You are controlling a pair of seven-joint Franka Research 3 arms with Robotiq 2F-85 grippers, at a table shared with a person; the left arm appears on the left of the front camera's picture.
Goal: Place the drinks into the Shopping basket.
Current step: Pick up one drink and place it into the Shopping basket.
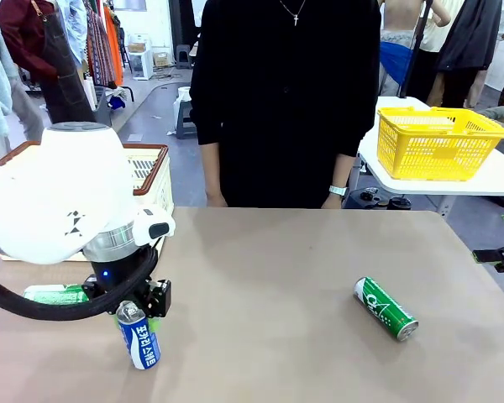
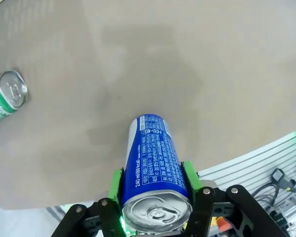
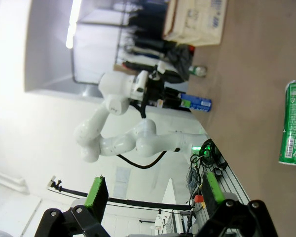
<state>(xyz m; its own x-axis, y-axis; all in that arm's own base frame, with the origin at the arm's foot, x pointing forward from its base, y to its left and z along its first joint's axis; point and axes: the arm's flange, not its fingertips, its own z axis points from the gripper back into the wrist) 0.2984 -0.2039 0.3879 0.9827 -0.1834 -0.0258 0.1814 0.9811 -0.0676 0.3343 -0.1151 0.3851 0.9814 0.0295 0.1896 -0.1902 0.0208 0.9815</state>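
Observation:
A blue and white can (image 1: 141, 337) stands tilted near the table's front left, silver top up. My left gripper (image 1: 139, 307) is shut on it just under the top. In the left wrist view the green pads (image 2: 117, 181) press both sides of the can (image 2: 155, 163). One green can (image 1: 54, 294) lies just behind that gripper, showing again as a green can (image 2: 5, 97) at the wrist view's left. Another green can (image 1: 385, 309) lies at the right middle. My right gripper (image 3: 154, 193) is open and holds nothing, well off from that green can (image 3: 293, 123). The Shopping basket (image 1: 149, 164) sits at the back left, partly hidden by my left arm.
A person in black stands at the far edge, hands at the table's rim. A yellow basket (image 1: 438, 141) rests on a white side table at the back right. My right gripper (image 1: 497, 254) hangs at the table's right edge. Bare tabletop lies between the cans.

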